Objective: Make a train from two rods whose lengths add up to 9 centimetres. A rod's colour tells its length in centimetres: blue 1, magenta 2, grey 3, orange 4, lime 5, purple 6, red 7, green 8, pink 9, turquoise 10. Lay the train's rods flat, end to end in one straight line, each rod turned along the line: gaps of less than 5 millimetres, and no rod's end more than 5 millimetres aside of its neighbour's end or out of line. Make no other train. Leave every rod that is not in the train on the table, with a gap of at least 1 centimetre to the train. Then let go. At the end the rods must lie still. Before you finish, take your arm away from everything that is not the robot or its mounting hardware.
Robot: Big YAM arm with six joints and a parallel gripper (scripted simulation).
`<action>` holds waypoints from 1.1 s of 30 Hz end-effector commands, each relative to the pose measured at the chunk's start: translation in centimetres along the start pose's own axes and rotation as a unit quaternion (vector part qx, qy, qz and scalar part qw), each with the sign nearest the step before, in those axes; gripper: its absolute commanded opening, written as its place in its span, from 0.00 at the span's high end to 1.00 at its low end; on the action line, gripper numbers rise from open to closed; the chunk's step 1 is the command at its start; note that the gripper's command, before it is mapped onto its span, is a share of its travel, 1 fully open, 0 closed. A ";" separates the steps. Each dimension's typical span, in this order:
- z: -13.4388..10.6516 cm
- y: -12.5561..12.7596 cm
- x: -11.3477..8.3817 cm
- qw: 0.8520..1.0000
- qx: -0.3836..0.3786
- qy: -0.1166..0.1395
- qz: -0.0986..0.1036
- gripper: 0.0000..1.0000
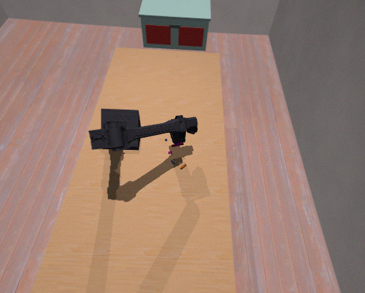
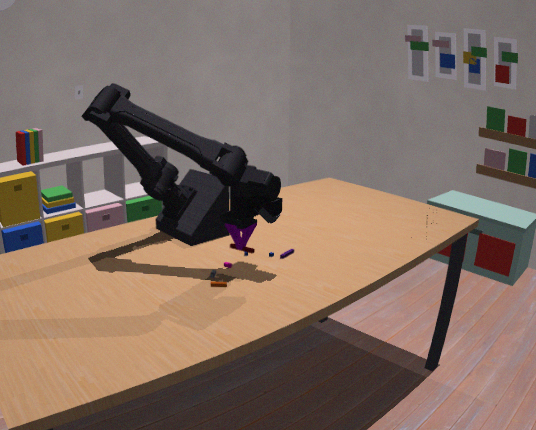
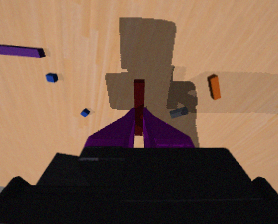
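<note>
My gripper (image 1: 178, 144) (image 2: 241, 246) (image 3: 139, 112) is shut on the red rod (image 1: 173, 146) (image 2: 249, 249) (image 3: 139, 92), held level above the table. The magenta rod (image 1: 169, 152) (image 2: 227, 265) lies near it, hidden in the wrist view. The grey rod (image 1: 173, 161) (image 2: 213, 274) (image 3: 179, 112) lies in shadow, with the orange rod (image 1: 183, 166) (image 2: 218, 284) (image 3: 214, 87) beyond it. One blue rod (image 1: 166, 140) (image 2: 246, 254) (image 3: 85, 113) lies near the gripper. Another blue rod (image 2: 271, 254) (image 3: 52, 78) lies near the purple rod (image 2: 287, 253) (image 3: 22, 51); the arm hides both in the top view.
The arm's base (image 1: 120, 117) (image 2: 197, 215) stands on the wooden table (image 1: 163, 82) (image 2: 125, 340). The arm's shadow falls across the table around the grey rod. A green cabinet (image 1: 175, 8) (image 2: 492, 209) stands beyond the table's far end.
</note>
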State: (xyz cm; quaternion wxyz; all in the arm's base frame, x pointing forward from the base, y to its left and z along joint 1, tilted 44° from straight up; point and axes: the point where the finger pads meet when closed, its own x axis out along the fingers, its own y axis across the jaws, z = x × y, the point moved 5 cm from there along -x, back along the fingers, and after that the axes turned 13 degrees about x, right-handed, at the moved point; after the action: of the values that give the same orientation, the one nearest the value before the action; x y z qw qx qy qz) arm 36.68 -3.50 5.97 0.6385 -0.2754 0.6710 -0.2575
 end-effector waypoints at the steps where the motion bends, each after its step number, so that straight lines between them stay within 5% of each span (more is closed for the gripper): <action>1: 0.5 -0.3 0.7 1.000 -0.004 -0.007 -0.001 0.96; 12: 0.3 -0.2 4.6 1.000 -0.006 -0.005 -0.001 0.96; 18: 1.1 -0.2 3.9 1.000 -0.004 -0.022 0.000 0.96; 33: 0.9 -0.2 4.2 1.000 -0.003 -0.019 0.000 0.96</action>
State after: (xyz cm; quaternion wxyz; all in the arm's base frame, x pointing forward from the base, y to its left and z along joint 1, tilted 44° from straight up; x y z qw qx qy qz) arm 36.73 -6.83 2.74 0.6409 -0.2794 0.6690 -0.2521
